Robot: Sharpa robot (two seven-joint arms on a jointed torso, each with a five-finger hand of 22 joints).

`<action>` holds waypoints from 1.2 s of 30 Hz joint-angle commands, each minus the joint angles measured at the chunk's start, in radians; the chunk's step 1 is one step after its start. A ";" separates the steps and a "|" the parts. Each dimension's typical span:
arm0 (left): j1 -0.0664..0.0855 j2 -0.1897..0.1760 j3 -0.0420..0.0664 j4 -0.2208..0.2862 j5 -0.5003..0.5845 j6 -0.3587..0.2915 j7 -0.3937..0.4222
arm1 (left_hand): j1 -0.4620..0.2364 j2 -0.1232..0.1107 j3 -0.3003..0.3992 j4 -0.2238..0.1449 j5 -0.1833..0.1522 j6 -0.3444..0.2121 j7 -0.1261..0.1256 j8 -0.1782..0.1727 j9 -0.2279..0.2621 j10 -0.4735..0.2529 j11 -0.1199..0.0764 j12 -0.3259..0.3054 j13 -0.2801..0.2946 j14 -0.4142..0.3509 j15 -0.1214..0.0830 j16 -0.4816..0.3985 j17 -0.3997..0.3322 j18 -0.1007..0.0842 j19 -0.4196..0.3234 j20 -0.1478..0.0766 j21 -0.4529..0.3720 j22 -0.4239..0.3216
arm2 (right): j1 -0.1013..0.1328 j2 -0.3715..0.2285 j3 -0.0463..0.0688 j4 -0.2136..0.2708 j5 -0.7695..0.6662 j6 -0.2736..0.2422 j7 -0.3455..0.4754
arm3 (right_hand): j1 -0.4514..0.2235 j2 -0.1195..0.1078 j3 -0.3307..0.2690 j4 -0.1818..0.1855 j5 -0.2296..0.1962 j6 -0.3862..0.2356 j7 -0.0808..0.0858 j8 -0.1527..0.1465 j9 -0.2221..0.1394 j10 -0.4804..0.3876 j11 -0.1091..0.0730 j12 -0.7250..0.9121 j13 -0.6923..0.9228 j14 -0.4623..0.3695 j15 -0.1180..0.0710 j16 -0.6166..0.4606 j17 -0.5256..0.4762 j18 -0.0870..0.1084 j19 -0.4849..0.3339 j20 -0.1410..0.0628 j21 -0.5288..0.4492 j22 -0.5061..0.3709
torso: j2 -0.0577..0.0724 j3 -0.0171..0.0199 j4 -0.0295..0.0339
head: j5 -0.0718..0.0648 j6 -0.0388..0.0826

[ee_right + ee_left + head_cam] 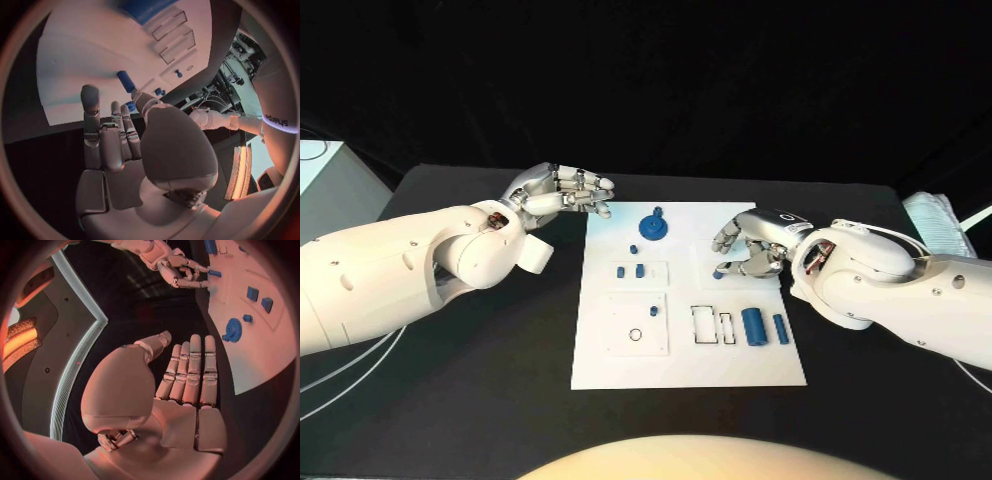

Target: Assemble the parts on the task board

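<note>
The white task board (689, 350) lies mid-table. On it are a blue gear-like part (653, 228) (233, 330) at the far end, several small blue pegs (630, 270) (259, 298), and two blue cylinders (764, 326) on the right. My left hand (567, 192) (181, 385) hovers off the board's far left corner, fingers slightly bent and close together, holding nothing. My right hand (750, 250) (125, 145) hangs over the board's right side with its fingers curled. A short blue peg (720, 277) (126, 81) sits just by its thumb tip; I cannot tell whether they touch.
Rectangular slots (713, 324) and a raised square plate with a ring hole (635, 335) mark the board's near half. A white bundle (935, 215) lies at the table's right edge and a pale box (329, 180) stands off its left edge. Black tabletop (488, 400) surrounds the board.
</note>
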 commanded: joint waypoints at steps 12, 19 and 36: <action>0.000 0.000 0.000 -0.003 -0.001 0.014 0.002 | -0.003 0.011 -0.006 0.004 0.003 -0.007 -0.001 -0.006 -0.001 -0.008 0.000 -0.001 0.002 -0.006 0.004 -0.004 0.002 0.009 0.006 0.004 -0.006 -0.002 | -0.014 0.003 -0.006 0.001 -0.011 0.059 -0.007 | 0.007 0.001 0.044 0.021 0.014 0.041 -0.003 0.015 -0.002 0.071 -0.007 -0.005 -0.005 0.025 -0.013 0.007 0.015 -0.014 0.035 -0.010 0.033 0.029 | 0.000 0.0005 -0.0007 | -0.001 -0.003; 0.000 0.000 0.000 -0.004 -0.001 0.014 0.000 | -0.005 0.014 -0.006 0.007 0.003 -0.007 -0.001 -0.006 -0.002 -0.008 0.000 0.000 0.002 -0.006 0.004 -0.004 0.002 0.009 0.007 0.004 -0.007 -0.002 | -0.015 0.003 -0.006 0.005 -0.012 0.055 -0.006 | 0.008 -0.003 0.061 0.022 0.020 0.050 -0.004 0.018 -0.002 0.081 -0.008 -0.015 -0.005 0.027 -0.014 0.008 0.019 -0.015 0.040 -0.012 0.037 0.035 | 0.000 0.0003 -0.0004 | -0.001 -0.002; 0.000 0.000 0.000 -0.008 -0.001 0.015 -0.004 | -0.013 0.026 -0.006 0.018 0.003 -0.006 -0.002 -0.006 -0.002 -0.010 0.000 0.001 0.003 -0.007 0.005 -0.004 0.005 0.009 0.008 0.005 -0.011 -0.005 | -0.016 -0.001 -0.006 0.018 -0.011 0.032 0.000 | -0.006 -0.028 0.097 0.028 0.065 0.058 -0.003 0.016 -0.004 0.096 -0.007 -0.048 -0.006 0.028 -0.014 0.005 0.020 -0.015 0.041 -0.012 0.030 0.036 | 0.000 0.0000 0.0005 | -0.004 0.000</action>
